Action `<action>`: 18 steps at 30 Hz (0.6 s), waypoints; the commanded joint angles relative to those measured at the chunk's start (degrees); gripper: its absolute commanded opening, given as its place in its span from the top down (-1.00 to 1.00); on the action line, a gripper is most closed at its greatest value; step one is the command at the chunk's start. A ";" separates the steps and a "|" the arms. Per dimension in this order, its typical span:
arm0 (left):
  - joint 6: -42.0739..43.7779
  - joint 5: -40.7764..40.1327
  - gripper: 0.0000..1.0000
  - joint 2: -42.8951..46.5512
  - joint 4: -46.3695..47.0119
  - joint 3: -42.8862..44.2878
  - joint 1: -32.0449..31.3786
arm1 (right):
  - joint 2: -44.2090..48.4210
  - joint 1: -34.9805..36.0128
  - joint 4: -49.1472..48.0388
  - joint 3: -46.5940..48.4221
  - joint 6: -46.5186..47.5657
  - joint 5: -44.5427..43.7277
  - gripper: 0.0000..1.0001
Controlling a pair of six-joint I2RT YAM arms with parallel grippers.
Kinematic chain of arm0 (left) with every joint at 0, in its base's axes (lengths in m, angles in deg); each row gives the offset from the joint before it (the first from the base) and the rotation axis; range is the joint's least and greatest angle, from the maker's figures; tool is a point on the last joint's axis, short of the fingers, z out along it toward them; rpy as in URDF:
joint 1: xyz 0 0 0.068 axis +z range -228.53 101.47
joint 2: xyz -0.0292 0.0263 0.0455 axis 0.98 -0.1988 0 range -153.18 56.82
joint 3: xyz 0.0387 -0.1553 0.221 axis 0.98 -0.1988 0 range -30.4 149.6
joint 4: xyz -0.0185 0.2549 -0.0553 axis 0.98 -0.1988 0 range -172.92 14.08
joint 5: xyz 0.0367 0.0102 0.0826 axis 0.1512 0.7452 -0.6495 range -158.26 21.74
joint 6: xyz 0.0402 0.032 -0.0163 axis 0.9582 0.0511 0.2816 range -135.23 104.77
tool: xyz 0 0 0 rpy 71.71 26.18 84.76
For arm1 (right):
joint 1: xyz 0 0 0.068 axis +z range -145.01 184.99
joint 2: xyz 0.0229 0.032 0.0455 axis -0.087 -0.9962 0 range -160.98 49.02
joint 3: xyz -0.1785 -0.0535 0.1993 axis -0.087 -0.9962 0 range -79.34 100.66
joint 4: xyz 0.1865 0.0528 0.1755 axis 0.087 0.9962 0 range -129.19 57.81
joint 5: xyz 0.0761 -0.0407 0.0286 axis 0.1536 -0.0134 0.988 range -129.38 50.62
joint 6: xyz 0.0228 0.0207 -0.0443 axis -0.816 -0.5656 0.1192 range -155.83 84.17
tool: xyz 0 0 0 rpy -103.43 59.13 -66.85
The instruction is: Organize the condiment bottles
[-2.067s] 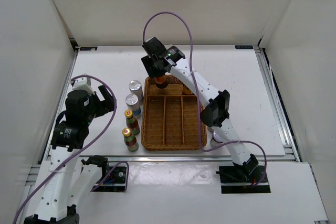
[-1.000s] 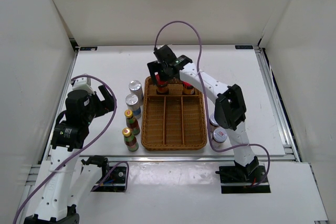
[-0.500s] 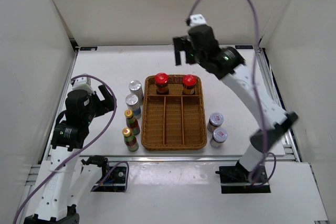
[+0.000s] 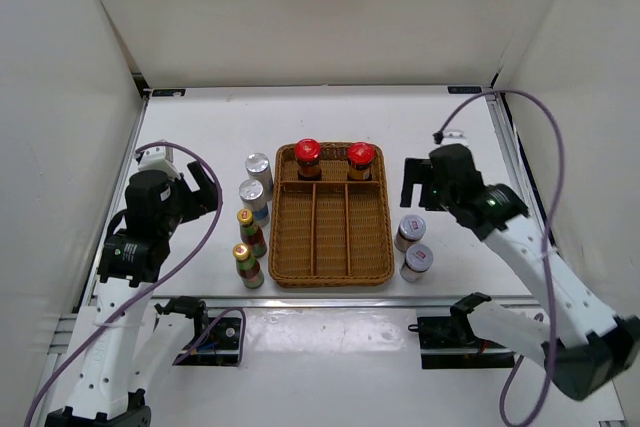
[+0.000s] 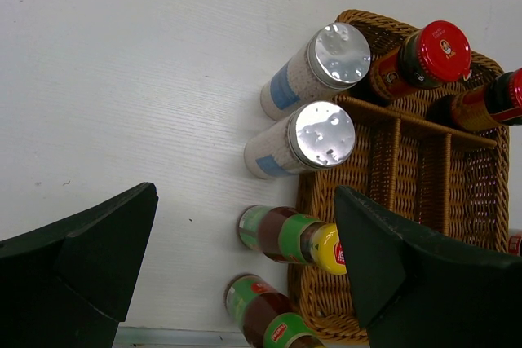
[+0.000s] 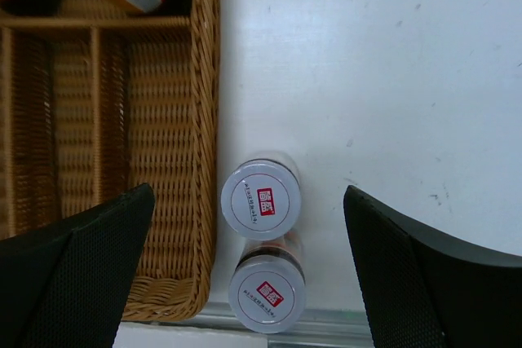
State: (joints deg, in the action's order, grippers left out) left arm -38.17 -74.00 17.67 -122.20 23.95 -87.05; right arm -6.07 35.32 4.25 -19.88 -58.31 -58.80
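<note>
From above, the tray [image 4: 333, 278] stands in the middle of the worktop [image 4: 200, 117]; the two red-capped bottles [image 4: 308, 157] are upright in its far cross compartment, and its three long compartments hold nothing; the two silver-capped bottles [image 4: 256, 182] and the two yellow-capped bottles [image 4: 248, 245] stand in a row just left of the tray, and the two jars [image 4: 412, 246] stand just right of it; the left arm [image 4: 140, 227] hangs near the left row and the right arm [image 4: 500, 217] reaches over the jars. In the left wrist view, the left fingers [image 5: 90, 250] are wide apart and hold nothing, above the worktop beside the silver-capped and yellow-capped bottles. In the right wrist view, the right fingers [image 6: 73, 258] are also wide apart and empty, and both jars lie between them lower down, one just behind the other, close to the tray wall. I judge that the red-capped pair is done and six bottles are not yet sorted; the step in hand looks like the approach to a jar. The next move calls for centring on one lid and then descending; the gap on the tray side is narrow, so one finger must slip between jar and wall without pushing the neighbour jar.
</note>
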 commanded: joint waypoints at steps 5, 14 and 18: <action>0.44 0.11 -1.00 0.48 0.23 -0.29 -0.10 | -8.62 -0.80 0.50 -0.92 -4.85 2.37 -1.00; -1.32 0.11 -1.00 -3.37 -0.30 0.75 -0.10 | -13.55 -0.80 3.31 -4.27 -6.79 7.11 -0.90; -1.32 0.11 -1.00 -3.91 -0.82 0.76 -0.71 | -16.80 -1.32 5.51 -2.87 -7.32 8.70 -0.83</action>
State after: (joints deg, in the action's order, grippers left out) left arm -39.07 -74.02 13.60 -122.31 23.75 -87.16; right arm -21.59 34.57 7.20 -23.96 -64.23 -52.11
